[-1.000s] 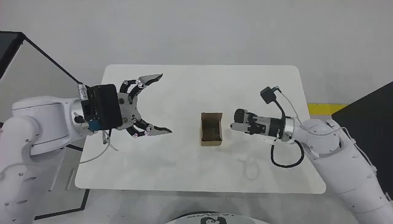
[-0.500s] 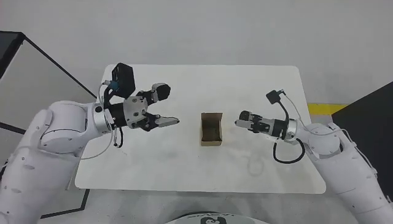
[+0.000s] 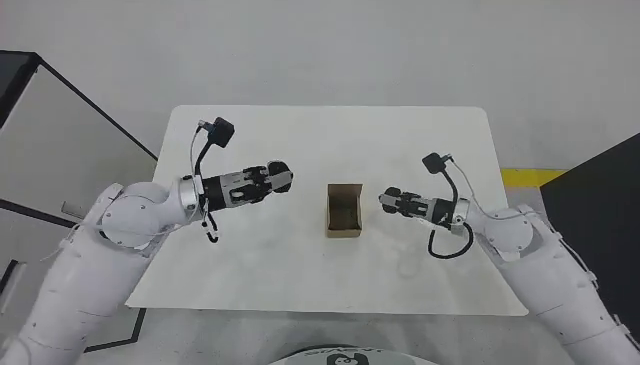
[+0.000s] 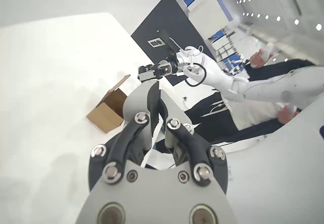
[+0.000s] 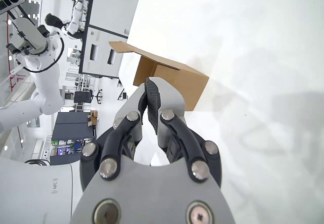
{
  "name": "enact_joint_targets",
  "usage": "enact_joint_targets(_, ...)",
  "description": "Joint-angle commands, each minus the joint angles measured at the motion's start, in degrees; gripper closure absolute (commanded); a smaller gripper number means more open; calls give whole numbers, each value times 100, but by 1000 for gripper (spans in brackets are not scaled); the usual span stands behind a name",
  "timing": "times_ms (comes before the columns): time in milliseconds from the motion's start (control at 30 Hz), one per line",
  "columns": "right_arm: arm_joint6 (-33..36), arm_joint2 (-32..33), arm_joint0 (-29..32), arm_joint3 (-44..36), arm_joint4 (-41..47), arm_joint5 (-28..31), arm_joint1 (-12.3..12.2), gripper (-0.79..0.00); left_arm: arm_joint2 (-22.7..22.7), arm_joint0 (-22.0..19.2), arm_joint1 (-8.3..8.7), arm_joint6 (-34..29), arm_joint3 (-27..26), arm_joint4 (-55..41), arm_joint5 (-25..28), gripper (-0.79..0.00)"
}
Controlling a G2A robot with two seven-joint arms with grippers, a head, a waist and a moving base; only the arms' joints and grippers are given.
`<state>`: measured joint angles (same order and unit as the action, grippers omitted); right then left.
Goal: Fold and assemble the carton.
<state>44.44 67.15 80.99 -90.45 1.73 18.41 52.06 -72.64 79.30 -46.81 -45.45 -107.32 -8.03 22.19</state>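
Carton (image 4: 107, 113) corner behind left gripper (image 4: 154, 88)

We see the carton (image 3: 345, 211) as plain brown cardboard, matt and smooth. The bench (image 3: 300, 265) under it has a smooth white top with a faint sheen. On the right claw (image 5: 149, 80) we make out pale, smooth plastic fingers (image 5: 172, 98), shiny metal screws (image 5: 168, 115) and rough black pads (image 5: 153, 98).
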Motion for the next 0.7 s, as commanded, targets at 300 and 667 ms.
enact_joint_targets(300,8,-47,-29,49,30,-42,13,0,226,-93,-41,-98,262,-58,-383,0)
enact_joint_targets(667,-77,-782,-532,846,311,-222,265,0,1559,-948,-385,-588,1590,-519,-1554,0)
